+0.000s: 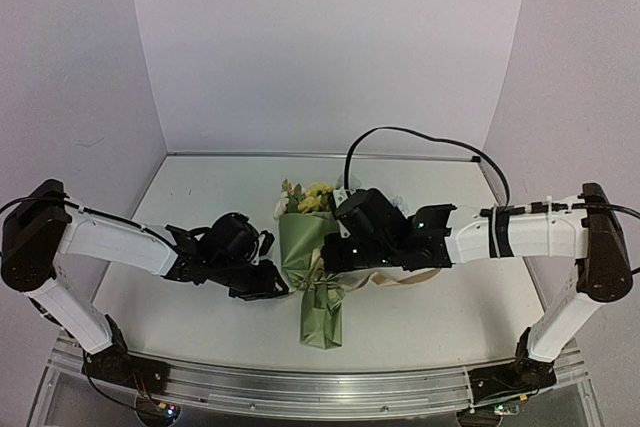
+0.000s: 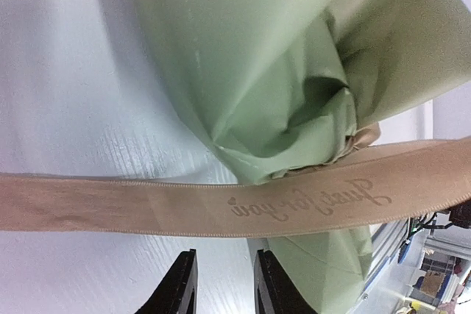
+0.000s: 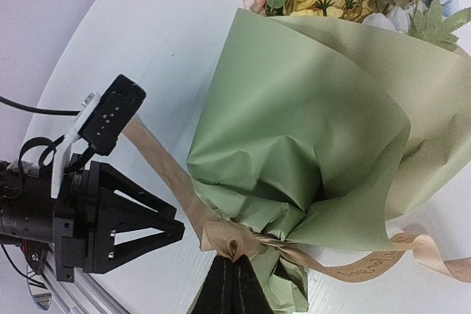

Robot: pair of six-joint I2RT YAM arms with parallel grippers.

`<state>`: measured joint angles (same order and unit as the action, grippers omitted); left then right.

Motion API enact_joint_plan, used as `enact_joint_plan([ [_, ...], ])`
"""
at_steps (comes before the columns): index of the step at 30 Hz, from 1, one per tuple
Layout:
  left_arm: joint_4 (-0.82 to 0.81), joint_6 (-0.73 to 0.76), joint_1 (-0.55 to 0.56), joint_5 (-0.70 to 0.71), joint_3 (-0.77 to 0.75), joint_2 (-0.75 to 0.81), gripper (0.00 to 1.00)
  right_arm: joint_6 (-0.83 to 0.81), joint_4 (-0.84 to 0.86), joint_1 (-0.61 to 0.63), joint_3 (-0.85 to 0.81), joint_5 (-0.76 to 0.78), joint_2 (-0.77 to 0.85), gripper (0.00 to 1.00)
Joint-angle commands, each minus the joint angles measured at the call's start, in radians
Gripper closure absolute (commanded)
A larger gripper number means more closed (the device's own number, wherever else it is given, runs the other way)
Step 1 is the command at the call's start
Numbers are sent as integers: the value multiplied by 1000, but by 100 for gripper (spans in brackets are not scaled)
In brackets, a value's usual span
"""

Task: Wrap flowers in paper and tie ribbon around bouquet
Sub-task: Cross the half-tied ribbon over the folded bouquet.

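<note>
Since your right gripper (image 3: 234, 268) is clamped on the ribbon (image 2: 147, 207) knot at the neck of the bouquet (image 1: 310, 247) lying on the table (image 1: 450, 307), and your left gripper (image 2: 226, 261) hangs half-open with the tail across its tips, pinch that tail and pull gently.

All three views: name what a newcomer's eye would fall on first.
The bouquet, an olive-green cone topped with yellow flowers, lies on the white table. In the left wrist view a tan ribbon with script lettering stretches straight across the picture. The right gripper pinches that ribbon's knot at the cone's narrow waist.
</note>
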<state>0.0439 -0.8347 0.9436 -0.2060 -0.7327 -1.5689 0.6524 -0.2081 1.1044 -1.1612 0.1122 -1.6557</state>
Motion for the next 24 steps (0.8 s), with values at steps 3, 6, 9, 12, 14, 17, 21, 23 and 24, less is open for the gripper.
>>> enact_joint_plan([
  [3, 85, 64, 0, 55, -107, 73, 71, 36, -44, -34, -84, 43, -60, 100],
  [6, 84, 77, -20, 51, -140, 80, 71, 38, -55, -40, -106, 51, -79, 100],
  [9, 63, 107, -39, 42, -164, 82, 71, 58, -65, -45, -101, 61, -77, 100],
  [12, 26, 155, -45, 17, -198, 66, 67, 69, -66, -45, -82, 60, -67, 100],
  [14, -2, 192, -45, -10, -214, 46, 66, 75, -66, -46, -75, 55, -64, 100],
  [17, -51, 229, -41, -56, -224, 25, 65, 82, -66, -45, -77, 45, -62, 100],
  [21, -63, 276, -27, -71, -234, 9, 65, 94, -65, -46, -74, 37, -50, 100],
  [23, -62, 288, -22, -81, -236, -3, 64, 101, -65, -46, -74, 31, -48, 100],
  [24, -63, 292, -18, -84, -237, -9, 64, 104, -66, -45, -75, 28, -47, 100],
])
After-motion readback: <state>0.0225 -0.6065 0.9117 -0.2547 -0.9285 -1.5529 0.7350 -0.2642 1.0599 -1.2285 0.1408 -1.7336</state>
